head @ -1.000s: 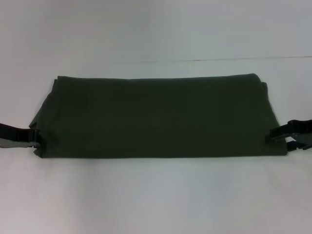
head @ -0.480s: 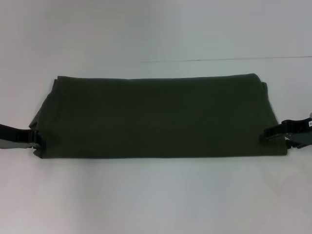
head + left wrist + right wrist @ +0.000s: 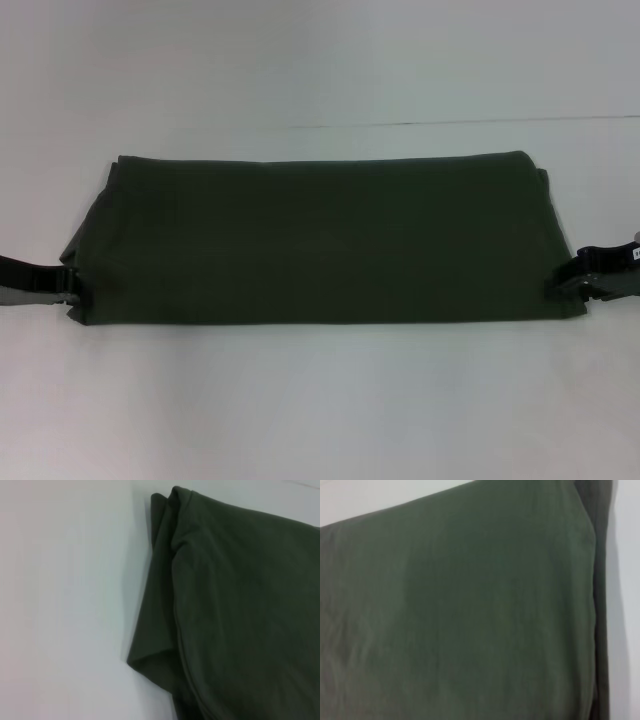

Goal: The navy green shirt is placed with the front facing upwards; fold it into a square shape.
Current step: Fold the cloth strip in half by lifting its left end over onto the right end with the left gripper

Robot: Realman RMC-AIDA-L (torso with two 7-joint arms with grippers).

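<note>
Head view: right pincer [image 3: 560, 286] was backed off the navy green shirt [image 3: 320, 240]'s right edge, grip can't be told, so fold isn't started.

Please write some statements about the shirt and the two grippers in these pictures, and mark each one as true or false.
1. The shirt lies folded into a long band on the white table. True.
2. The cream print on the chest is showing. False: only plain dark green cloth shows.
3. The left gripper is at the shirt's left end, near the front corner. True.
4. The right gripper hangs high above the shirt's middle. False: it is low, at the shirt's right end.
5. A sleeve fold shows in the left wrist view. True.
</note>
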